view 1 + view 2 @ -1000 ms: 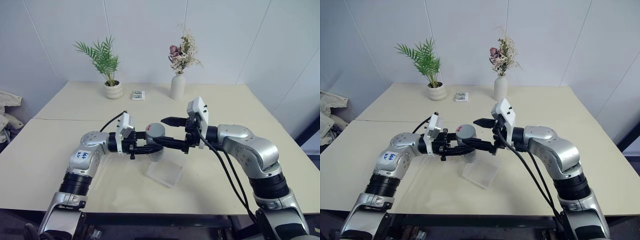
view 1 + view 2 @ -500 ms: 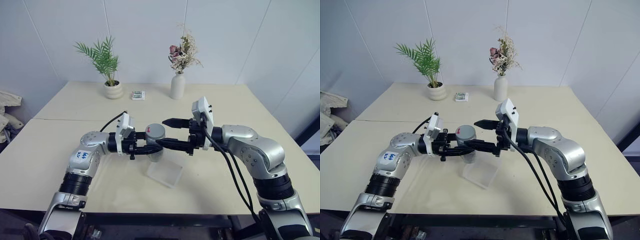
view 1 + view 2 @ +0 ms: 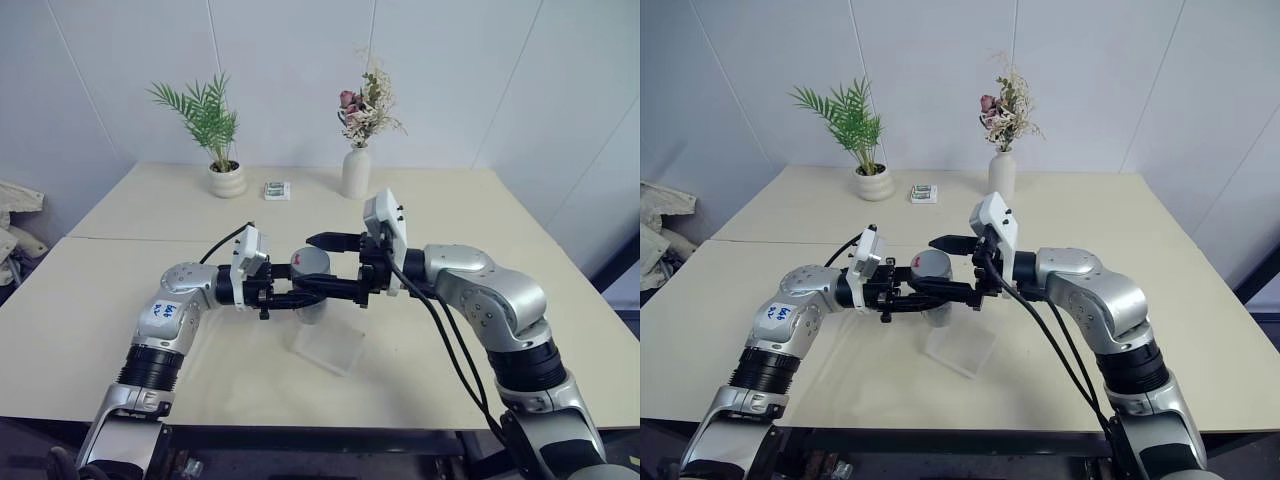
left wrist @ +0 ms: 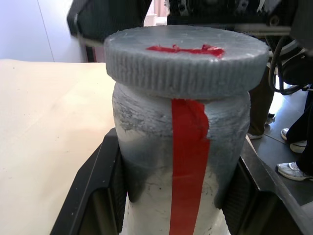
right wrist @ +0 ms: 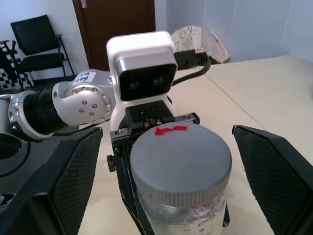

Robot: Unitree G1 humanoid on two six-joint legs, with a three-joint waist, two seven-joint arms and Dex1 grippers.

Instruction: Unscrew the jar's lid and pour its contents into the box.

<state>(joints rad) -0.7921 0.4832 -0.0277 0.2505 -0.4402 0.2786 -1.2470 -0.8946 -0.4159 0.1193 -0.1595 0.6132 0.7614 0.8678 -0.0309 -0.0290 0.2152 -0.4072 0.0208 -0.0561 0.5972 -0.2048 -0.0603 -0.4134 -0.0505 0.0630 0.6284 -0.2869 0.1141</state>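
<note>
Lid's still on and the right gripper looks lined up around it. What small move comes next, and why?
Probably close the right gripper on the lid. Its fingers stand wide open on either side of the cap without touching it, while the left gripper is shut on the jar, held above the box.

No legible text found. The sticker [image 3: 166,312] on the left forearm carries blue handwriting, unreadable. The lid [image 4: 186,58] bears a red mark, no characters. The packet [image 3: 276,189] at the bench's twelve o'clock shows indistinct print.
</note>
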